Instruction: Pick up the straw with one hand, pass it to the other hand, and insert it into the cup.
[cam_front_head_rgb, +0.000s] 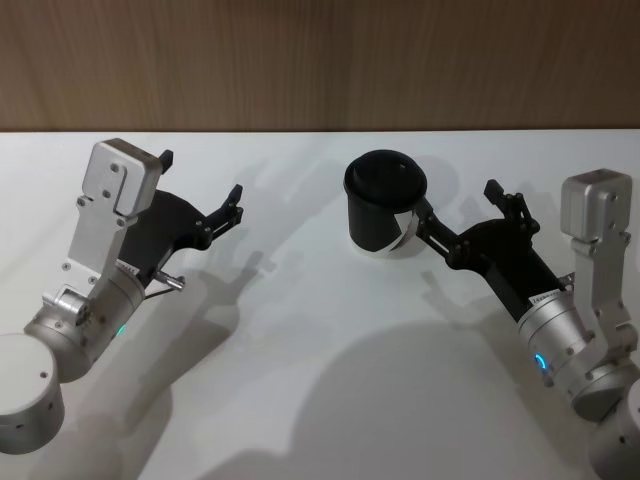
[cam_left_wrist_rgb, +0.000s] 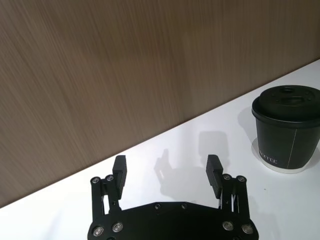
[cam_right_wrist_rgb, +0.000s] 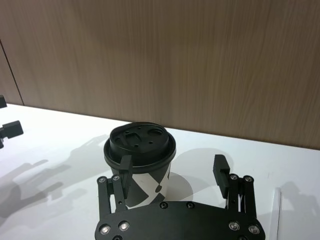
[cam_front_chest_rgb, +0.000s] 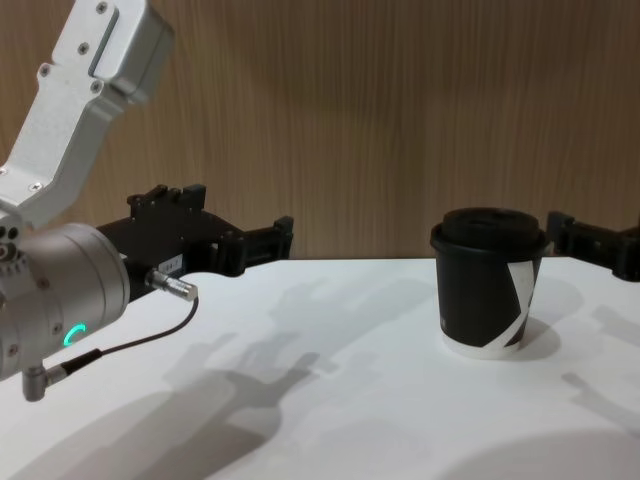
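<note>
I judge that the task is at its very first step: the straw is not yet picked up and both tools are empty. The left gripper (cam_front_head_rgb: 200, 175) hangs over the table (cam_front_head_rgb: 300, 350) in the upper left of the head view, jaws wide, nothing between them. The right gripper (cam_front_head_rgb: 457, 198) is at the right of that frame, also wide, with one finger just beside the cup (cam_front_head_rgb: 385, 195); I cannot tell if it touches. The cup stands upright with its lid on, above the centre of the frame, close to the wooden wall (cam_front_head_rgb: 320, 60). In the lower right corner of the right wrist view I see a pale thin strip lying flat on the table, which I take for the straw (cam_right_wrist_rgb: 275, 212), though I am not sure. The next move calls for bringing the right gripper away from the cup and down over this strip, then closing narrowly on it. The cup may be knocked, and a black cable (cam_front_chest_rgb: 130, 345) hangs under the left wrist.
</note>
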